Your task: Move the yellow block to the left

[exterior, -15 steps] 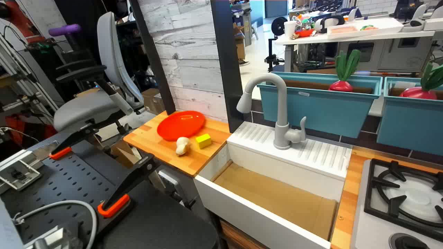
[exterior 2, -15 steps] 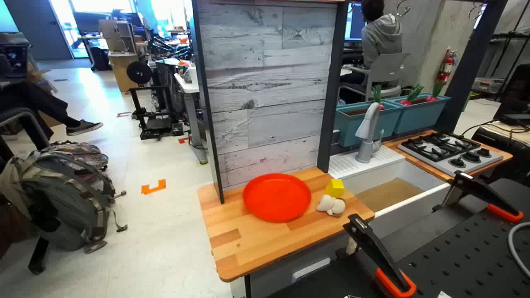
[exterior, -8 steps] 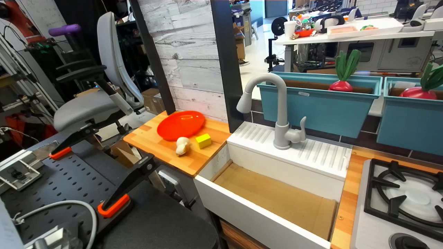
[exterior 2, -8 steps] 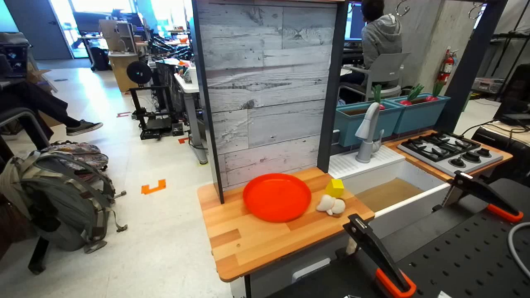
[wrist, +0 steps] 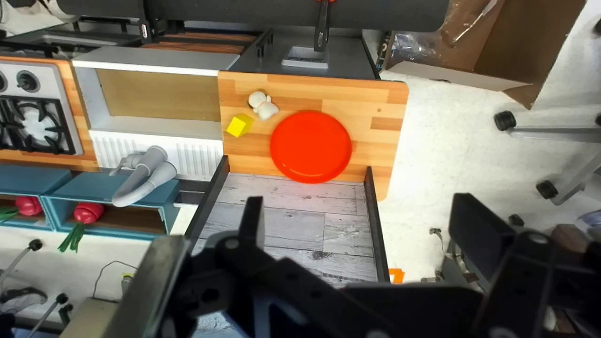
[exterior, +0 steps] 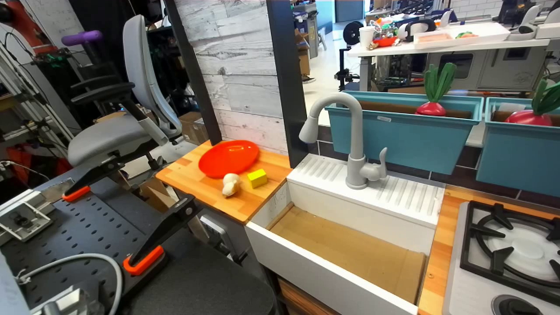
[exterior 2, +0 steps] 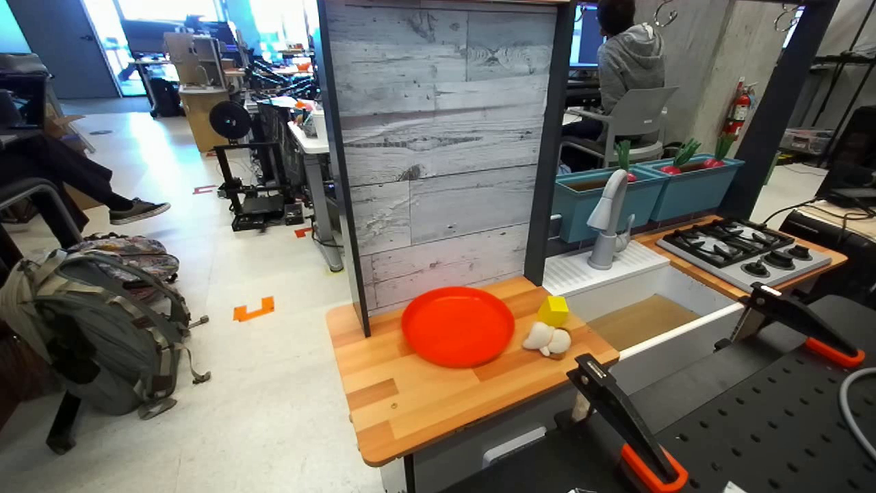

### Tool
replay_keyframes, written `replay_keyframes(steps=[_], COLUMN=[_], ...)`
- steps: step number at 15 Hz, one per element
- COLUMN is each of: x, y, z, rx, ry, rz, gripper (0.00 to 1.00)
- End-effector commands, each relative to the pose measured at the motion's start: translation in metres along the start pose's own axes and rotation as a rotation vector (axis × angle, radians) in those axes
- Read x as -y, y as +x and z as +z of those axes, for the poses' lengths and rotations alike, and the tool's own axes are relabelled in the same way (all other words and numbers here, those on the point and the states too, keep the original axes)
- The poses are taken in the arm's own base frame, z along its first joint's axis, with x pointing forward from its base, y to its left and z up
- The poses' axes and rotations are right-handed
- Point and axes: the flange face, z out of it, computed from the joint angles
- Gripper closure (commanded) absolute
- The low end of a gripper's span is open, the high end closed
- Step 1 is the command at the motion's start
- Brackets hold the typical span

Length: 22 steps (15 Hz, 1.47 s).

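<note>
The small bright yellow block (exterior: 257,178) sits on the wooden counter (exterior: 236,208), near the sink-side edge. It also shows in an exterior view (exterior 2: 554,311) and in the wrist view (wrist: 240,125). A pale cream rounded piece (exterior 2: 547,339) lies close beside it; it also shows in the wrist view (wrist: 263,105). A round red plate (wrist: 311,146) lies on the same counter, a short way from both. My gripper (wrist: 360,204) shows only in the wrist view. Its fingers are wide apart with nothing between them, and it is away from the block. The arm is outside both exterior views.
A sink (exterior: 337,280) with a grey faucet (exterior: 356,135) adjoins the counter. An upright wood-look panel (exterior 2: 441,137) stands at the counter's back. A stove (exterior: 516,249) and teal planters (exterior: 398,138) lie beyond. A black clamp (exterior 2: 626,418) stands near the counter's front.
</note>
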Motion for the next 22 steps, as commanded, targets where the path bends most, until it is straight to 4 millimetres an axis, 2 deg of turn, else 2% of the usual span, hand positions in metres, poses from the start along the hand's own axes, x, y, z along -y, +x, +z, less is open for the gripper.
replay_keyframes(steps=[1,4,8,13,16,17,18,19,20,22], x=[-0.037,-0.078,-0.126,-0.174,-0.193,-0.2,-0.208,-0.195,-0.2,-0.205], y=[0.03,0.057,0.09,0.105,0.105,0.107,0.112,0.097,0.1,0.106], z=[0.012,0.037,0.087,0.183,0.242,0.256,0.256,0.249,0.259,0.264], rx=[0.017,0.022,0.004,0.06,0.12,0.14,0.174,0.156,0.169,0.173], ry=[0.072,0.132,0.214,0.285,0.324,0.334,0.366,0.323,0.331,0.333], rz=[0.071,0.151,0.261,0.405,0.479,0.502,0.527,0.497,0.513,0.525], gripper=[0.0,0.0,0.0,0.0,0.0,0.0,0.0,0.0,0.0,0.0])
